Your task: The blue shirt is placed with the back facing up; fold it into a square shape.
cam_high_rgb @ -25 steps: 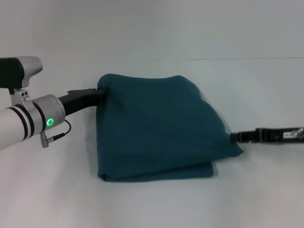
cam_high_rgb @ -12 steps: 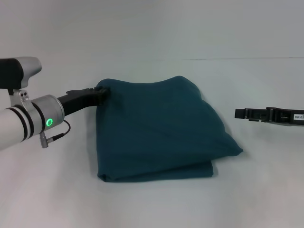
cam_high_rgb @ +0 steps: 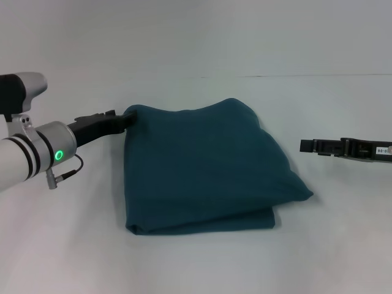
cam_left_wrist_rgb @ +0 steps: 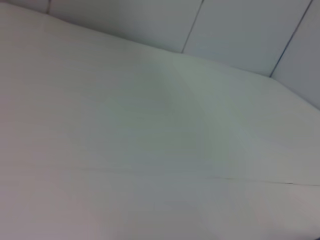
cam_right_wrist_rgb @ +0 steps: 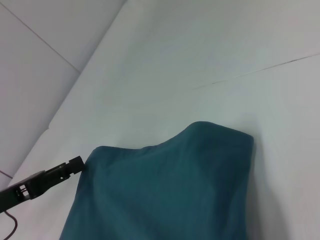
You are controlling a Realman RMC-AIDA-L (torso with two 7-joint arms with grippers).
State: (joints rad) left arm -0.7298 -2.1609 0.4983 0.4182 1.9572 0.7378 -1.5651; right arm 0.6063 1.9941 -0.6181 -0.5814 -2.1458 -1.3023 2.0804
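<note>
**One folded shirt, two grippers at its sides**

One blue shirt (cam_high_rgb: 205, 168) lies folded on the white table (cam_high_rgb: 196, 263). The left gripper (cam_high_rgb: 125, 119) meets its far left corner — jaws unreadable. The right gripper (cam_high_rgb: 304, 146) hovers apart — jaws unreadable too.

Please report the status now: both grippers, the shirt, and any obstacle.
Left gripper at blue shirt far left corner. Right gripper clear of it, to the right. Shirt folded, lying on table. No obstacle seen.
</note>
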